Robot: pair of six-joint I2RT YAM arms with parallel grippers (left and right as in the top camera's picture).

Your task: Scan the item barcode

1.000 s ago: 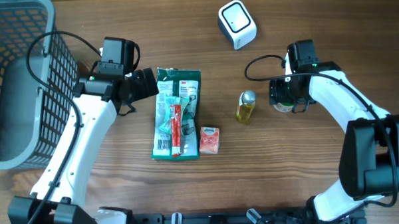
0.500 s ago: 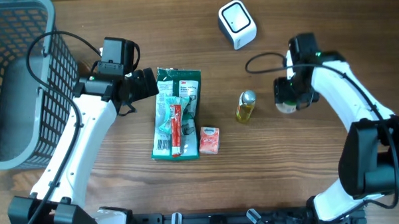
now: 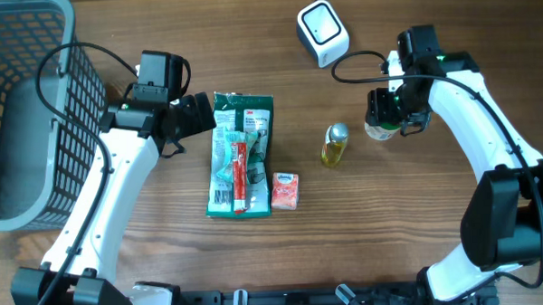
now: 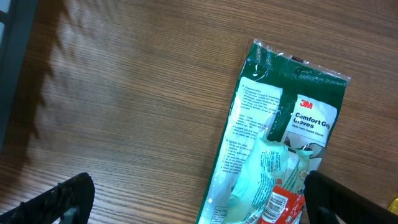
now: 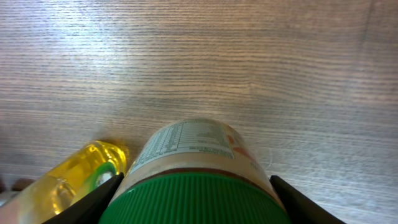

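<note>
1. We clamp the green-lidded jar (image 5: 198, 155) in our half-spread right gripper (image 3: 384, 121); bare table (image 3: 359, 77) separates it from the scanner (image 3: 323, 33).
2. Our left gripper (image 3: 200, 111) gapes wide, holding nothing, beside the glove packet (image 3: 240, 154).
3. The basket (image 3: 22, 9) sits at the table's left edge.

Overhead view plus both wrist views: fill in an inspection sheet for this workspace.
Surface: wooden table, plain grain.
Job's things: white scanner at the far edge; green-lidded jar in the right gripper.
Clutter: green glove packet, teal blister pack lying on it, tissue pack, small yellow bottle, grey basket at left.
Grippers: left gripper open, empty, beside the packet; right gripper closed on the jar's lid.
Cables: black cable arcs over the basket; second cable near the scanner.
Surroundings: nothing seen.
</note>
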